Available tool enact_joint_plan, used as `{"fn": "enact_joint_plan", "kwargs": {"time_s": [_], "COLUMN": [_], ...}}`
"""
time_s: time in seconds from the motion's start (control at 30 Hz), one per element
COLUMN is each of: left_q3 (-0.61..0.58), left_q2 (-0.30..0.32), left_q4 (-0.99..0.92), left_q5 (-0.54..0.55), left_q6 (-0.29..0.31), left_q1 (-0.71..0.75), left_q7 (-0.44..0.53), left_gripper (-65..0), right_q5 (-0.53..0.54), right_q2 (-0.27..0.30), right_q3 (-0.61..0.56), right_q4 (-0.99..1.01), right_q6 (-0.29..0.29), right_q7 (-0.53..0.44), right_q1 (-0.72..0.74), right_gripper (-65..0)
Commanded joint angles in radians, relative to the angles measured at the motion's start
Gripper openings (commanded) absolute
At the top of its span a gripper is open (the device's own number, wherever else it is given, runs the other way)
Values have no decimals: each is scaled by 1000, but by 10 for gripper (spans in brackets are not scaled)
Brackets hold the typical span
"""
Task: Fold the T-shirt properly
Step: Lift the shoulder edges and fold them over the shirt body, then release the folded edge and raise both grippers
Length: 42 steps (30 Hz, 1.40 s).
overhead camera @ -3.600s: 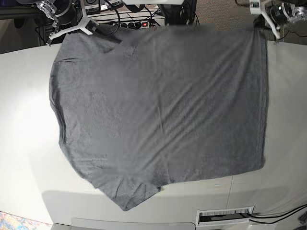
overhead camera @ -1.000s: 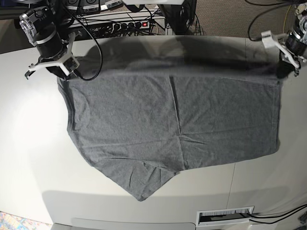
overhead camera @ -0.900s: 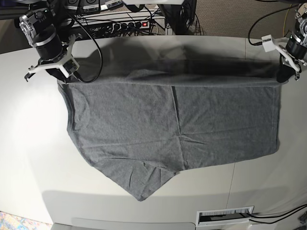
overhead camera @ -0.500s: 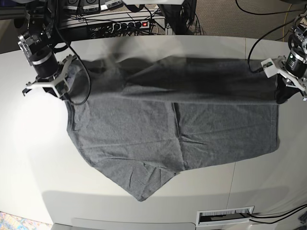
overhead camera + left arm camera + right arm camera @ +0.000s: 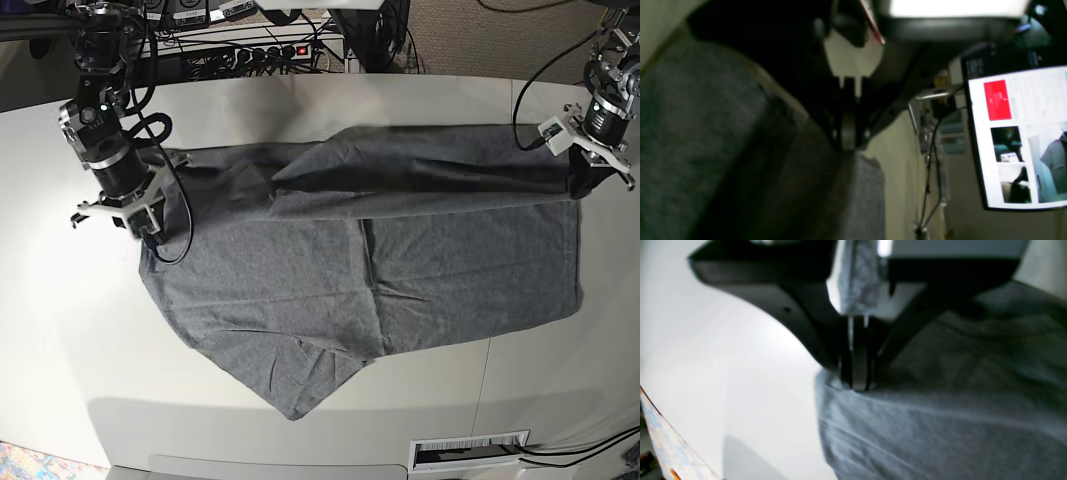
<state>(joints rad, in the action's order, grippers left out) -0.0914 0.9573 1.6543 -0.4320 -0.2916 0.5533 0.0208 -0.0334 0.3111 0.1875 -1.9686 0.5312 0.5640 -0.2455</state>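
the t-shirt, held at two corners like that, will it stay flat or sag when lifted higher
The T-shirt likely sags: the span between the right gripper and left gripper already drapes and wrinkles. It looks light and floppy, so the loose sleeve near the front edge would probably trail.

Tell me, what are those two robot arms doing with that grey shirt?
They are folding the T-shirt on the white table. Each arm pinches one far corner: the right gripper on the base view's left, the left gripper on its right. Both are shut on the cloth, and the far edge is doubled over toward the near side, still held up between the grippers over the shirt's far part. A sleeve sticks out at the near edge, not yet folded.
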Motion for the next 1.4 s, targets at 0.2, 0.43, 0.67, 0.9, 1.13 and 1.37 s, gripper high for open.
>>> {"fn": "enact_joint_plan", "kwargs": {"time_s": [0.2, 0.43, 0.67, 0.9, 1.13, 1.37], "left_q3": [10, 10, 10, 10, 10, 10], "left_q2": [8, -27, -29, -29, -29, -29], "left_q4": [-2, -35, -102, -111, -111, -96], "left_q5": [80, 120, 127, 165, 164, 194], "left_q6": [-22, 6, 31, 31, 35, 297], "left_q1": [-59, -91, -91, -94, -101, -101], "left_q7": [14, 46, 110, 136, 134, 138], "left_gripper": [-650, -650, -650, -650, -489, -527], "right_q5": [-72, -72, -72, -150, -200, -143], "right_q2": [13, 13, 13, 13, 13, 13], "right_q3": [-22, -22, -22, -22, -22, -23], "right_q4": [82, 99, 99, 99, 99, 99], "right_q6": [-13, -14, -14, -13, -15, -15], "right_q7": [-32, -41, -45, -44, -45, 7], "right_q1": [64, 127, 149, 149, 149, 148], "right_gripper": [-650, -650, -650, -650, -533, -541]}}
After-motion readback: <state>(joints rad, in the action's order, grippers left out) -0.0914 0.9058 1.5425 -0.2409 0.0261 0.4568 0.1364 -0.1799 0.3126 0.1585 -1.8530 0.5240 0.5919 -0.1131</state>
